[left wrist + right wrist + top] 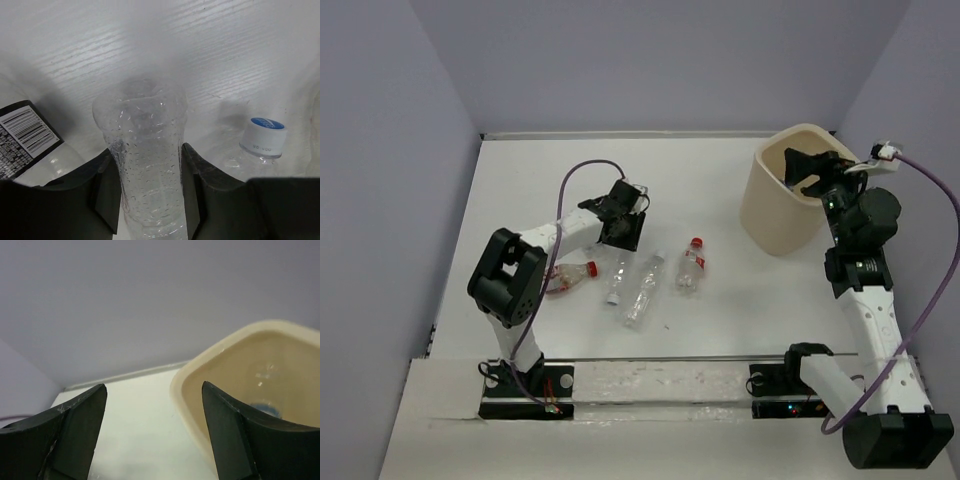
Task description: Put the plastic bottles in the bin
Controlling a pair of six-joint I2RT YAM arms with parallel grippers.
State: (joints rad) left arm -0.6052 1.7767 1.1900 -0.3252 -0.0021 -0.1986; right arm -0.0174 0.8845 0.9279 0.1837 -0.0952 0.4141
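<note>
"Four bottles [691,265] on the table [520,190]?"
"No, five counting the clamped one, lying scattered. Left tool [150,160] clamps a clear bottle [142,125]; right tool [154,390] hangs open over the bin [775,215], far right."

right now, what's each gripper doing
left gripper: closed on a clear bottle
right gripper: open, empty, at the bin

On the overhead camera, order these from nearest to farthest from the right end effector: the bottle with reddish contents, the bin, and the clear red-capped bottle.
1. bin: at the table's right rear, with the right end effector right over its opening.
2. clear red-capped bottle: lying mid-table, left of the bin.
3. reddish bottle: farthest left, beside the left arm.
</note>
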